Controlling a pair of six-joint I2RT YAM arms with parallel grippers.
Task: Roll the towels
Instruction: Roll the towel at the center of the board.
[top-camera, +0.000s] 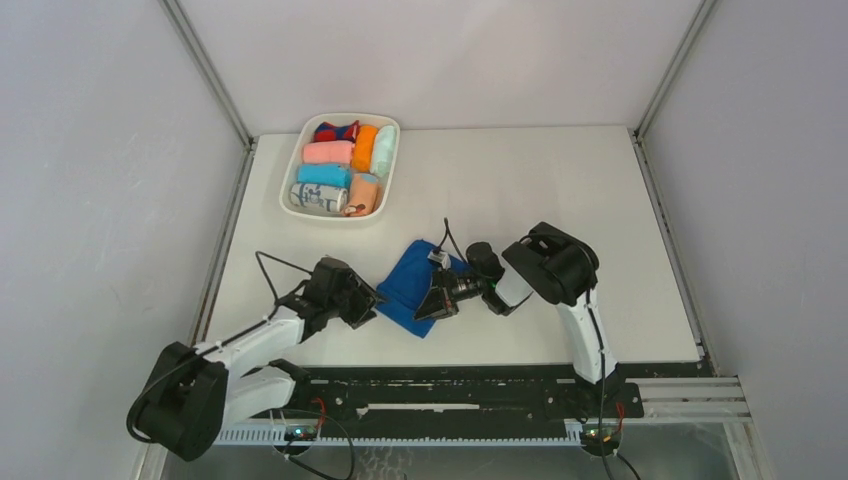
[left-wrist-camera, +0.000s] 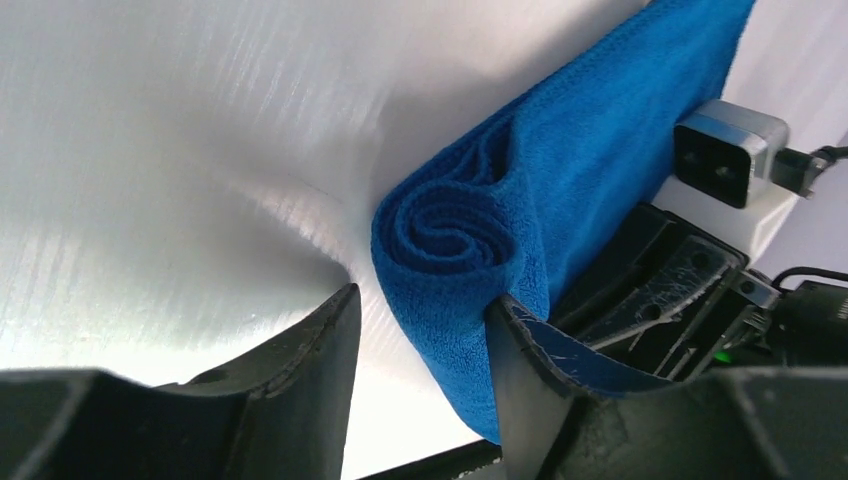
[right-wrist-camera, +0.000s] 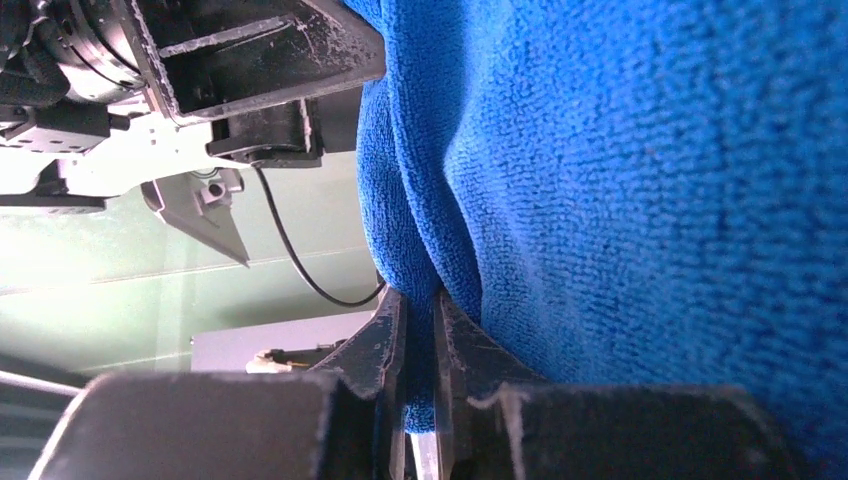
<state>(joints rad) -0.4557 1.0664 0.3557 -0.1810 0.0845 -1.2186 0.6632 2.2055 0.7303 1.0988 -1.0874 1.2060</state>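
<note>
**Towel-rolling station, seen from above and from both wrists.** You see the blue towel lying mid-table between your two arms. In the left wrist view its end is wound into a tight spiral. Your left gripper stands with its jaws apart, astride that rolled end. One finger touches the cloth and the other stands clear of it. Your right gripper is pinched closed on a fold of the same towel. The peach-orange towel sits rolled in the white tray at the table's far left, among other rolls.
</note>
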